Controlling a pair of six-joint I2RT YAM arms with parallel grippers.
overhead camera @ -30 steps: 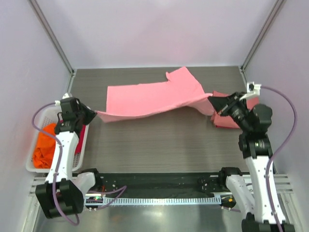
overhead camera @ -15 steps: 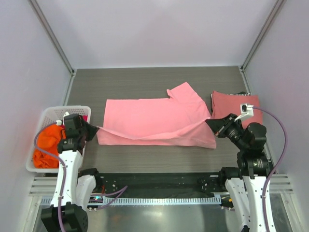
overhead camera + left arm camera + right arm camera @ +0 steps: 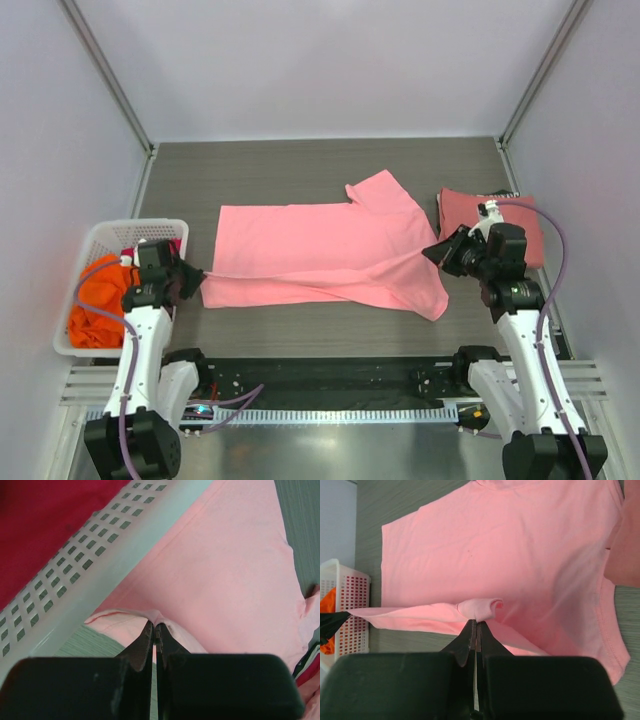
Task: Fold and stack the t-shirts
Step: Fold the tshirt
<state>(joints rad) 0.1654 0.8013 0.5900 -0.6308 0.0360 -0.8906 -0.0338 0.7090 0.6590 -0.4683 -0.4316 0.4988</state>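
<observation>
Since the earlier frames the light pink t-shirt (image 3: 320, 245) had come down from its lifted, stretched hang and lay spread on the table (image 3: 300, 165). The right gripper (image 3: 437, 253) had come down at the shirt's right edge, dragging a loose fold across the near half. The left gripper (image 3: 192, 275) stayed low beside the basket (image 3: 100, 232). In the left wrist view, the left gripper (image 3: 153, 626) had its fingers pinched tight on a nub of the pink hem, hard against the basket wall (image 3: 100, 565). In the right wrist view, the right gripper (image 3: 476, 622) was likewise clamped on a small roll of pink cloth, held just above the spread body (image 3: 510, 545). The near edge hung slack between the two pinches. Progress, as judged: one salmon-red t-shirt (image 3: 462, 210) lay already folded on a black one at the right side of the table, partly under the right arm, and likely marked the stack spot. The pink shirt was only at its first lengthwise fold, not yet laid over. An orange t-shirt (image 3: 95, 300) and a dark red cloth (image 3: 45, 515) waited bunched in the basket. So at least two shirts were done, one was in hand, and at least two remained. No brand, label or readable writing showed on any shirt, the basket or the arms.
</observation>
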